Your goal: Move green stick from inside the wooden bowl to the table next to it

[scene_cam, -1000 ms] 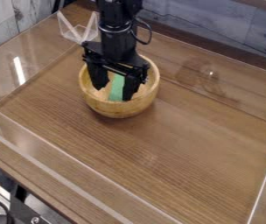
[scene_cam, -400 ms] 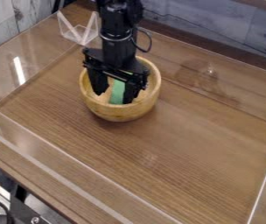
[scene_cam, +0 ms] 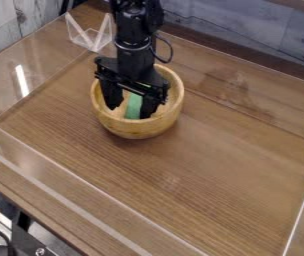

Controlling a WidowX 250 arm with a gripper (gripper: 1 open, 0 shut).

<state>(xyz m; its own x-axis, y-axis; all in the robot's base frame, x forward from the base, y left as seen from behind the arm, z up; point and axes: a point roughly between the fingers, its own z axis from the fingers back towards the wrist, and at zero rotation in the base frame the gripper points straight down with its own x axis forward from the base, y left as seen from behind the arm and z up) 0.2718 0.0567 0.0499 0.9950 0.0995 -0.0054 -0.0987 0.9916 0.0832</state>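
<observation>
A round light-tan wooden bowl sits on the dark-brown table, left of centre toward the back. The green stick lies inside the bowl, partly hidden by the fingers. My black gripper points straight down into the bowl, open, with one finger on each side of the stick. Whether the fingers touch the stick is unclear.
Clear acrylic walls run along the table's edges. A crumpled clear piece sits behind the bowl near the arm. A grey plank wall rises at the back right.
The gripper has sunk slightly deeper into the bowl around the green stick. Its jaws stay open and the stick has not moved.
</observation>
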